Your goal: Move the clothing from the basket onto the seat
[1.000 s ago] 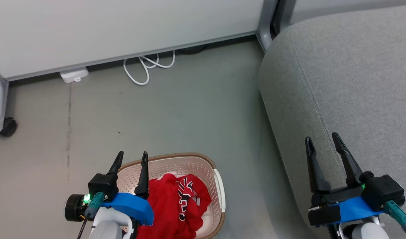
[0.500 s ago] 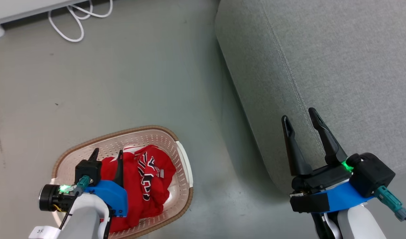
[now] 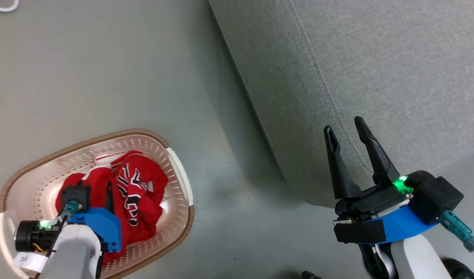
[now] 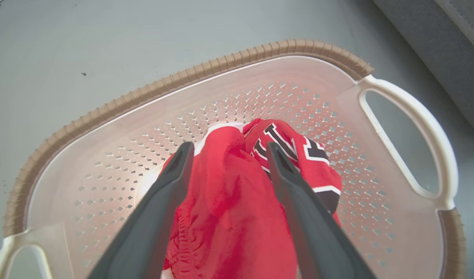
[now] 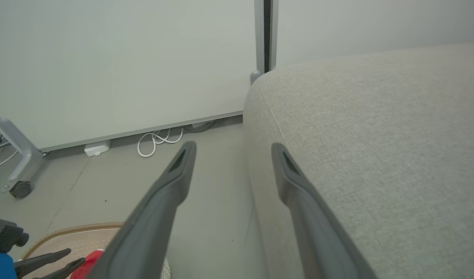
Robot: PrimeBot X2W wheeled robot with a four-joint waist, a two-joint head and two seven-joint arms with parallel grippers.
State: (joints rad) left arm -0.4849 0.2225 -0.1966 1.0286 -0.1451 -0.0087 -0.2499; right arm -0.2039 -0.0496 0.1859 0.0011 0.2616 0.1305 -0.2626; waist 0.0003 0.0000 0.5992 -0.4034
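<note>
Both have fingers apart: left gripper [image 4: 229, 146] over the clothing [image 4: 229, 201] in the basket [image 4: 182, 77] (contact unclear), right gripper [image 3: 343, 124] near the seat [image 3: 376, 58].

Test lab staged as a lounge: white partition wall [image 5: 124, 58] behind the seat [image 5: 376, 135], castor-mounted frame [image 5: 21, 189] and coiled white cable [image 5: 159, 139] on grey floor [image 5: 213, 186] beside it.

Clothing [image 4: 229, 201] between left gripper [image 4: 227, 148] fingers [image 4: 159, 205]: red cloth, soft, crinkled, slight sheen. Fingers dark, matt, smooth. Basket [image 4: 105, 162] around them: cream plastic, smooth, perforated, semi-glossy. Rim strip [image 4: 221, 64] brown, ribbed. Seat [image 3: 376, 58] by right gripper [image 3: 343, 123]: grey woven cloth, matt, coarse.
</note>
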